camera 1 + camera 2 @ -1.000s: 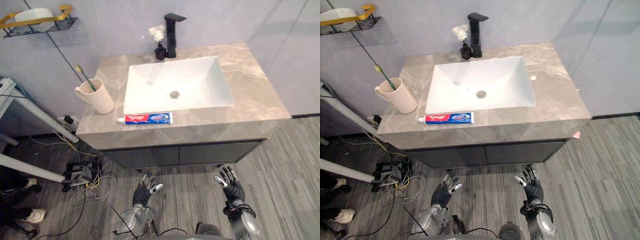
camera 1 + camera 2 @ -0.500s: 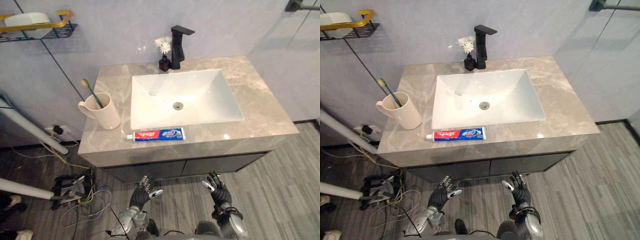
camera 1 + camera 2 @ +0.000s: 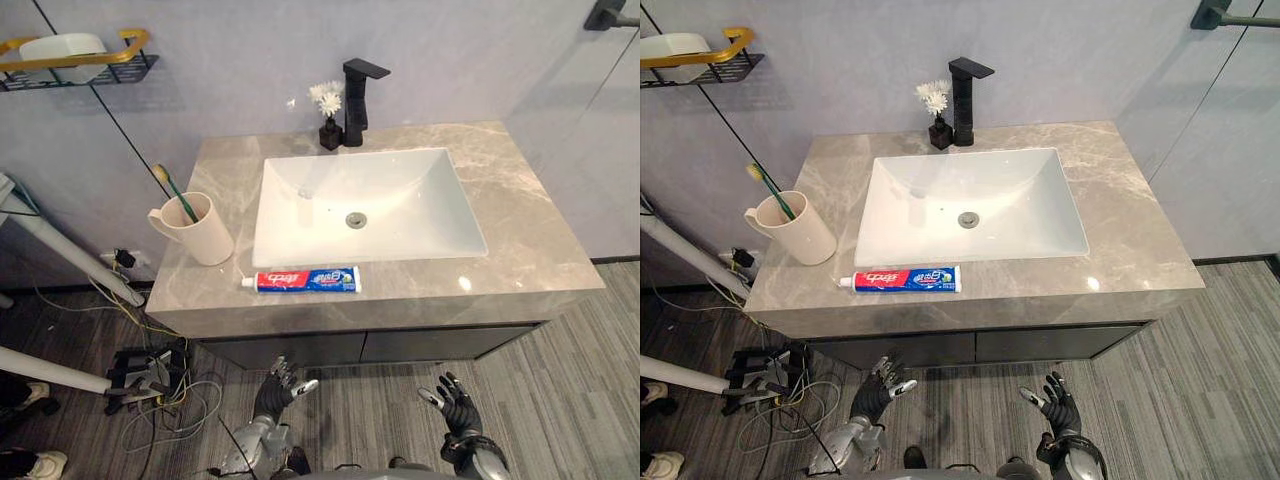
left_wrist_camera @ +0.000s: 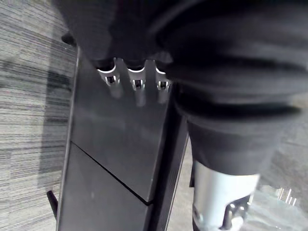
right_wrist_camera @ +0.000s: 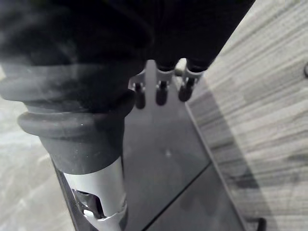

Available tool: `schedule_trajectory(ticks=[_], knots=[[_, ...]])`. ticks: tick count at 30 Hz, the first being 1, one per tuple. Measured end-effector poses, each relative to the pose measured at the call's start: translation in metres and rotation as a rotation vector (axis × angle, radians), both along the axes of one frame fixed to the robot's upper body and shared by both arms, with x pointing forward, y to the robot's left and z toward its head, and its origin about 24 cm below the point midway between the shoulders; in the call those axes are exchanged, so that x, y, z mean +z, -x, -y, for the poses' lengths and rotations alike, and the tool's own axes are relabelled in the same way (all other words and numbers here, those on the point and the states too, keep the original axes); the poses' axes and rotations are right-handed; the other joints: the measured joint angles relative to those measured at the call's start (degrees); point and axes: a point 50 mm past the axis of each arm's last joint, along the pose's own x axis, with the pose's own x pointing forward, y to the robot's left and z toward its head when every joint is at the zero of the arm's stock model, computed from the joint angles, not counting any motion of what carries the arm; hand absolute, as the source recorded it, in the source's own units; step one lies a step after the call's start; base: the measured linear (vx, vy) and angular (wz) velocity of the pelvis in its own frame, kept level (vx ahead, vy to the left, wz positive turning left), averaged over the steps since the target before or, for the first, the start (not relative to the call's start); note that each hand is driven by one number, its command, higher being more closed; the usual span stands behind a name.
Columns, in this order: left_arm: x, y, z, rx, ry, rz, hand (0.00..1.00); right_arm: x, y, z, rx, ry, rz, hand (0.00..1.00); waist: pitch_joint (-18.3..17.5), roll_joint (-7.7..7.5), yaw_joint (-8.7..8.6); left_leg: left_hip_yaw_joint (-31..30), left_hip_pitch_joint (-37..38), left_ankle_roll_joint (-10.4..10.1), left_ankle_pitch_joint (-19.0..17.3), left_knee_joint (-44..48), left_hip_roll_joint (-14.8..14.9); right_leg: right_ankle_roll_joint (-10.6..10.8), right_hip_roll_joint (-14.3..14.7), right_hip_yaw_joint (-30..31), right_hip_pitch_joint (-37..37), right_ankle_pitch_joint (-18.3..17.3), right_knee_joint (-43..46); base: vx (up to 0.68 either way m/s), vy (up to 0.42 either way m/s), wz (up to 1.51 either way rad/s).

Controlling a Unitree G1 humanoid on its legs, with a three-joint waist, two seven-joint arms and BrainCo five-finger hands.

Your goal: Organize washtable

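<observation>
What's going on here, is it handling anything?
Nothing is being handled. The robot stands facing the washtable with its left hand and right hand low before the dark cabinet, both open and empty. On top, a toothpaste tube lies along the front edge, just before the sink. A cup holding a toothbrush stands to the sink's left. A black faucet and a small vase of flowers sit at the back.

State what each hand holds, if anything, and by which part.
Nothing is held: the left hand and right hand are both open, below the countertop.
</observation>
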Motion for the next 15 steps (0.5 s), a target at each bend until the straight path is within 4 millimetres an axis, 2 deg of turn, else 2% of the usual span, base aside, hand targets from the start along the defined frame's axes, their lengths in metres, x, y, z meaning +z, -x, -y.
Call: schedule_trajectory(ticks=[4, 5, 10, 15], knots=[[-0.001, 0.001, -0.005, 0.013, -0.021, -0.008, 0.00, -0.002, 0.001, -0.006, -0.003, -0.019, -0.012, 0.00, -0.1, -0.22, 0.05, -0.4, 0.1, 0.0, 0.0, 0.0, -0.8, 0.1, -0.4, -0.6, 0.9, 0.3, -1.1, 0.00, 0.023, 0.08], [-0.003, 0.003, -0.007, 0.009, -0.030, -0.019, 0.00, -0.003, -0.009, -0.009, 0.008, -0.032, -0.010, 0.00, -0.1, -0.37, 0.00, -0.8, 0.6, -0.1, -0.1, 0.0, -0.8, 0.2, -0.3, -1.6, 2.8, 0.6, -3.3, 0.00, 0.000, 0.00], [-0.003, 0.003, -0.007, 0.010, -0.030, -0.018, 0.00, -0.003, -0.009, -0.009, 0.007, -0.032, -0.010, 0.00, -0.1, -0.37, -0.06, -0.8, 0.6, -0.1, -0.1, 0.0, -0.8, 0.2, -0.3, -1.6, 2.8, 0.6, -3.3, 0.00, 0.000, 0.00], [0.006, -0.006, -0.008, 0.020, -0.021, 0.018, 0.00, 0.000, -0.007, -0.005, -0.022, -0.042, -0.009, 0.00, -0.1, -0.30, -0.21, -0.8, 0.6, -0.1, -0.1, 0.0, -0.8, 0.1, -0.2, -1.6, 2.8, 0.6, -3.3, 0.00, 0.000, 0.00]])
